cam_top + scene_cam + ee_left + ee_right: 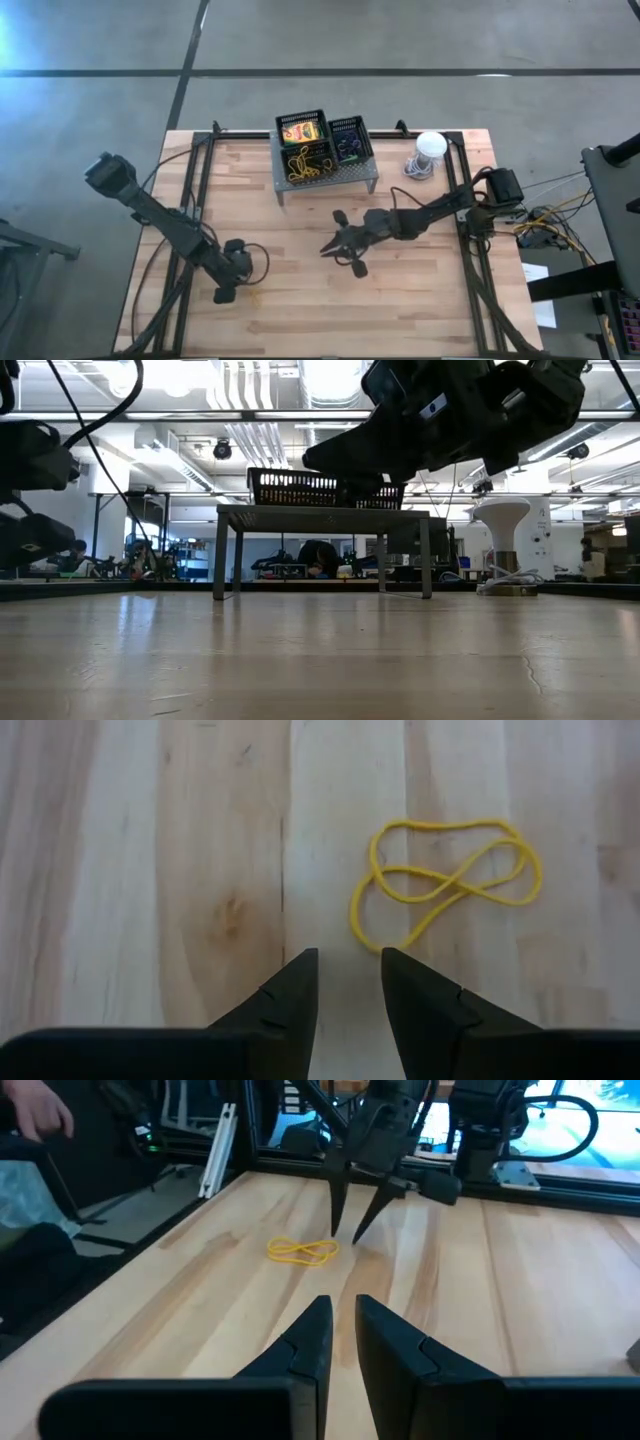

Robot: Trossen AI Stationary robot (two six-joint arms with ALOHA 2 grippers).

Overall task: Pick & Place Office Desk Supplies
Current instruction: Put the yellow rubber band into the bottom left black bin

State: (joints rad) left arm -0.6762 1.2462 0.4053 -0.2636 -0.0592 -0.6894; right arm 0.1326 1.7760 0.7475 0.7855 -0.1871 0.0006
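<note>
Yellow rubber band (445,880) looks limp and light; pinch 1 strand. Left claw (348,970) hovers parted, empty.

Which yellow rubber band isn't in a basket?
The loose yellow rubber band lying flat on the table, just ahead of the left gripper fingers. The other yellow bands sit in a basket.

Grey concrete floor (400,40); ceiling lights (330,375) overhead
</note>
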